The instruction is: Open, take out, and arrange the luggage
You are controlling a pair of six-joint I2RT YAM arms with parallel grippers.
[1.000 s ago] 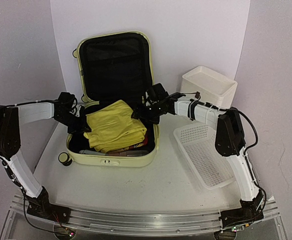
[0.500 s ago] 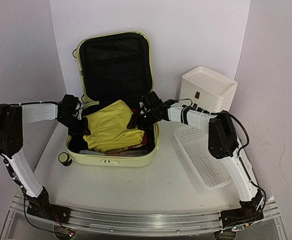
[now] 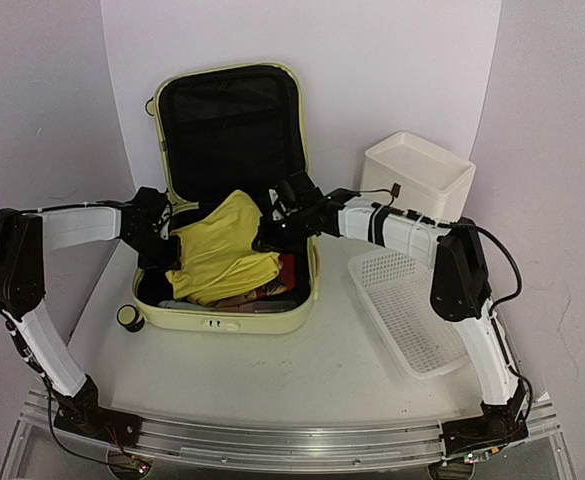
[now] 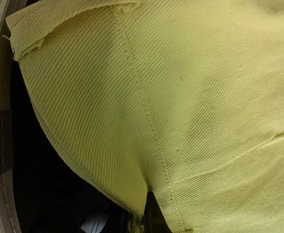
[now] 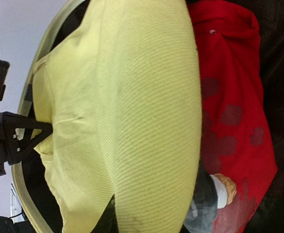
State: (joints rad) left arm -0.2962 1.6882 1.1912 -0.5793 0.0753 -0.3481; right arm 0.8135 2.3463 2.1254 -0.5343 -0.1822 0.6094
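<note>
White tabletop (image 3: 272,370), lilac walls, and the luggage (image 3: 227,318) lies open at the back centre, its lid propped upright. Over on one side the left gripper (image 3: 165,243) is clamped tight on the yellow garment (image 3: 222,255); opposite, the right gripper (image 3: 267,235) pinches its other edge, and the cloth humps up between them. Under it, red fabric (image 5: 229,97) shows. To the right of the case sits a white mesh basket (image 3: 412,310).

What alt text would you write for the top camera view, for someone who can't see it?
An open pale yellow-green suitcase lies on a table, lid raised, with the left end effector and right end effector at opposite sides of a yellow garment inside it. A white mesh basket and white drawer box sit to its right.
</note>
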